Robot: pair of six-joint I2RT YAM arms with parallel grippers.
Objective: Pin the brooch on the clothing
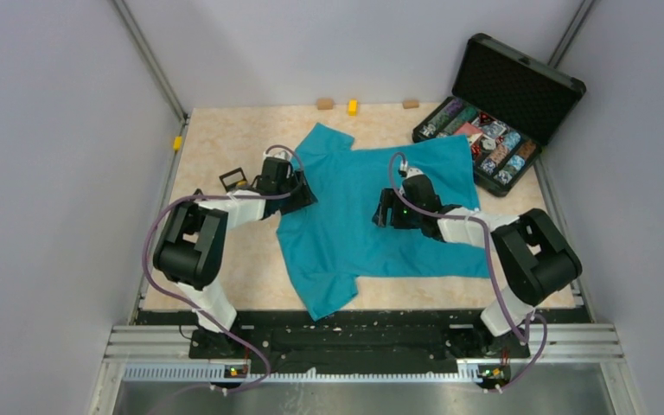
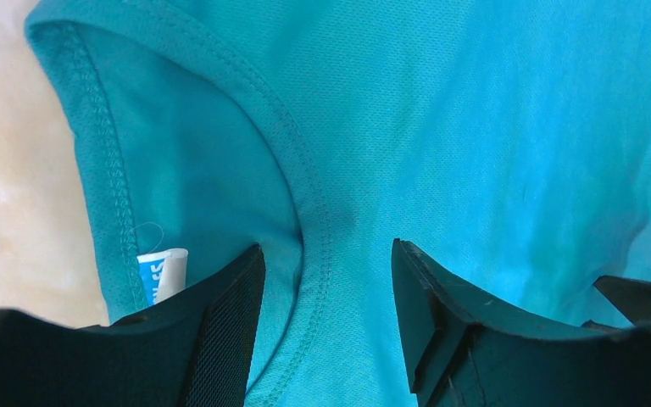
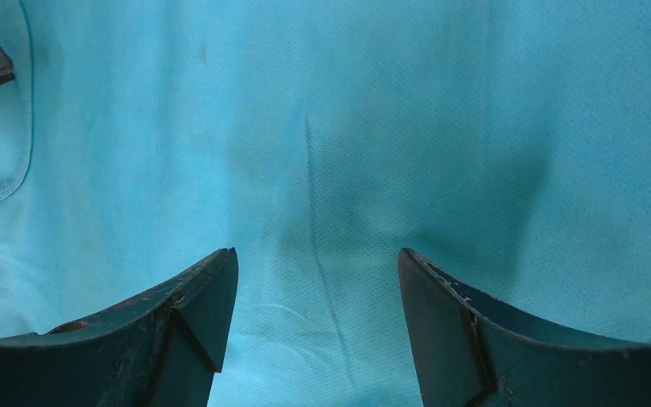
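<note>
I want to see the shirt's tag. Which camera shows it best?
Left wrist view: the white label is close up inside the collar. The top view is too far; the right wrist view shows only shirt fabric.

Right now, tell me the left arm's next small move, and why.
Probably close the left gripper on the collar: its open jaws straddle the seam of the shirt. The right gripper hovers open and empty over plain fabric.

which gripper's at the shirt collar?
The left gripper: its jaws straddle the collar seam beside the white label; the right gripper faces plain shirt fabric.
</note>
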